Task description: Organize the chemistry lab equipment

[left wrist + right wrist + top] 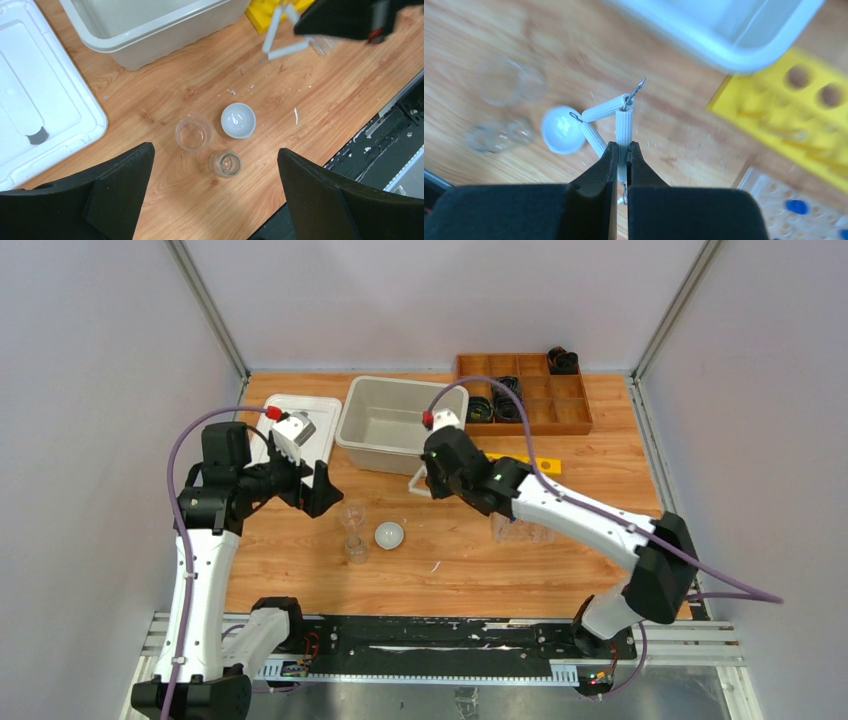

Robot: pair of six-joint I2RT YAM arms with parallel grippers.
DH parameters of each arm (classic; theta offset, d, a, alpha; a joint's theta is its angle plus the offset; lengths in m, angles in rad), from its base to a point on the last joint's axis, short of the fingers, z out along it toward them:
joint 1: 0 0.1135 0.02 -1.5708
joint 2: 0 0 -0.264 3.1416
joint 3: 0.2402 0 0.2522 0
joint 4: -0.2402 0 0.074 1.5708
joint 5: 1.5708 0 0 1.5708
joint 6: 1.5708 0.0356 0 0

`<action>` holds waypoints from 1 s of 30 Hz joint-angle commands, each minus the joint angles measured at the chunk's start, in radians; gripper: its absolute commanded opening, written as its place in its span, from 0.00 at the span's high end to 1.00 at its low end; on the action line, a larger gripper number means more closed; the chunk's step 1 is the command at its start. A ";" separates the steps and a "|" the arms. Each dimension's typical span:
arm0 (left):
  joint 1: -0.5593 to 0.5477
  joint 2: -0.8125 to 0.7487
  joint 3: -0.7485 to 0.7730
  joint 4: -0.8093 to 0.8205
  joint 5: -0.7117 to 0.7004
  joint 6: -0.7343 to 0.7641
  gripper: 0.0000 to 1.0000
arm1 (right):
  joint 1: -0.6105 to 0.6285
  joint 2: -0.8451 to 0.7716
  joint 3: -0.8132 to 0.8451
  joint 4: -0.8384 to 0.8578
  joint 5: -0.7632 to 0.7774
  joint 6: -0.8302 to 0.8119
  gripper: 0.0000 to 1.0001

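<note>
Where right claw (622, 150) clamps triangle frame (609, 108), bin (380, 456) rim near.

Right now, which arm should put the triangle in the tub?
Probably the right: the right end effector grips the white triangle beside the tub; the left end effector hangs open over the beakers.

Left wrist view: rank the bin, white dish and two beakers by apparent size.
1. Bin, though the frame crops it.
2. White dish and upper beaker, about alike.
3. Lower beaker, smallest.
</note>
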 commanded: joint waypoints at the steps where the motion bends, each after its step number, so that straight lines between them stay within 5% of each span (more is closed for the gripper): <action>1: -0.001 0.013 0.030 -0.002 0.007 0.006 0.00 | -0.014 -0.093 0.143 -0.018 0.092 -0.124 1.00; 12: -0.001 0.007 0.030 -0.002 0.015 0.004 0.00 | -0.129 0.394 0.718 -0.182 0.092 -0.211 1.00; 21: -0.001 -0.005 0.015 -0.002 0.022 0.019 0.00 | -0.219 0.704 1.012 -0.286 0.027 -0.235 1.00; 30: -0.001 0.013 0.006 -0.003 0.046 0.013 0.00 | -0.176 0.701 0.860 -0.250 -0.062 -0.289 1.00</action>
